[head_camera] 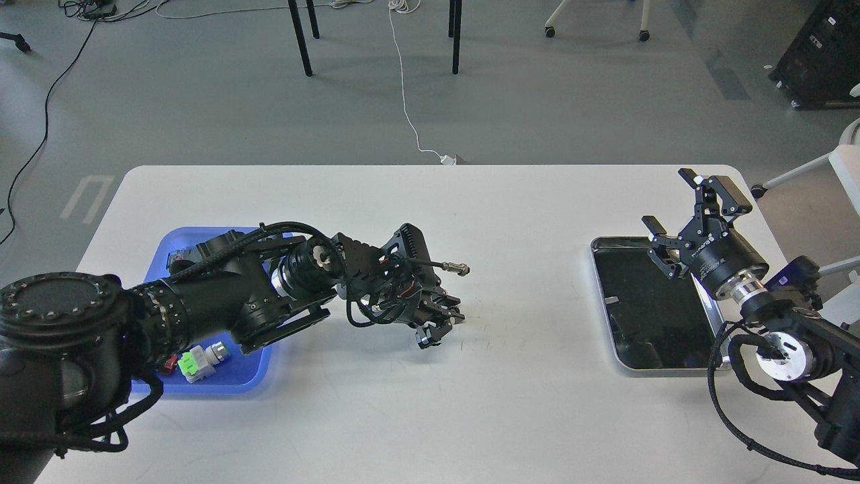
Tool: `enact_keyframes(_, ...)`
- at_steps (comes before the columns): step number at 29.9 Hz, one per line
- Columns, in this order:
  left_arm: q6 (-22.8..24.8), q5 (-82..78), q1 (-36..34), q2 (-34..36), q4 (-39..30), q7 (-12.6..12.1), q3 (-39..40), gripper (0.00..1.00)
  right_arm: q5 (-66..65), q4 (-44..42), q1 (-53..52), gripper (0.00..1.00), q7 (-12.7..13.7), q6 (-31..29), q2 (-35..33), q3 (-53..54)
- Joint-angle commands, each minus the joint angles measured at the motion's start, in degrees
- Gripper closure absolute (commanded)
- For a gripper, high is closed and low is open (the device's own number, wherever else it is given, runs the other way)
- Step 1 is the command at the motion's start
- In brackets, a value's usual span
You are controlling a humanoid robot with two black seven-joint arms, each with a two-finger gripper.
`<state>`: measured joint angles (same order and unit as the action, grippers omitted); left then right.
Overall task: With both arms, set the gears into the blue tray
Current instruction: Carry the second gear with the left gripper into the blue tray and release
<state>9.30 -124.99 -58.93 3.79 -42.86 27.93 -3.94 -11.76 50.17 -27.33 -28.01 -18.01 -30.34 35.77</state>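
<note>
My left arm reaches from the blue tray out to the middle of the table. Its gripper is down at the table top with the fingers drawn together on a small black gear, which is almost hidden between them. The blue tray sits at the left, mostly covered by the arm. My right gripper is held up at the far right with its fingers spread wide and nothing between them, over the far right corner of a metal tray.
A green-and-white switch block and a red-capped part lie in the blue tray's near corner. The silver-rimmed metal tray has a black inside. A cable with a metal plug sticks out above my left gripper.
</note>
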Motion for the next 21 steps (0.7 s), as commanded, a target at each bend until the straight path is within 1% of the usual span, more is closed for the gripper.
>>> enact_keyframes(1,0.02,-0.01,-0.92,0.60,-0.90,0.07,0.60,0.87,-0.01,0.10,0.00,0.04,0.01,0.00,0.01,0.00)
enact_keyframes(2,0.02,-0.01,-1.09,1.21,-1.08,0.07,0.69,0.87,-0.01,0.10,0.00,0.04,0.01,0.00,0.01,0.09)
enact_keyframes(4,0.02,0.01,-2.85,4.72,-3.44,0.07,0.78,0.87,0.07,0.10,0.00,0.04,0.01,0.00,0.01,0.09)
enact_keyframes(6,0.80,2.29,-4.87,9.20,-8.35,0.07,0.51,0.87,-0.01,0.10,-0.09,0.04,0.01,0.00,0.01,0.09)
enact_keyframes(9,4.84,3.88,-6.37,17.80,-15.21,0.07,0.51,0.86,-0.01,0.10,-0.09,0.04,0.01,0.00,0.01,0.09)
enact_keyframes(12,8.18,3.97,-6.11,27.03,-21.28,0.07,0.34,0.86,-0.01,0.10,-0.09,0.04,0.01,0.00,0.19,0.09)
enact_keyframes(14,8.89,3.97,-5.41,32.04,-22.96,0.07,0.16,0.86,-0.01,0.10,-0.09,0.04,0.01,0.00,0.36,0.00)
enact_keyframes(17,8.89,3.97,-3.31,38.90,-23.23,0.07,0.07,0.85,-0.01,0.10,-0.09,0.04,0.01,0.00,0.63,0.00)
enact_keyframes(21,8.98,4.67,0.13,42.96,-22.27,0.07,0.77,0.84,-0.01,0.10,-0.09,0.04,0.01,0.00,0.81,0.00)
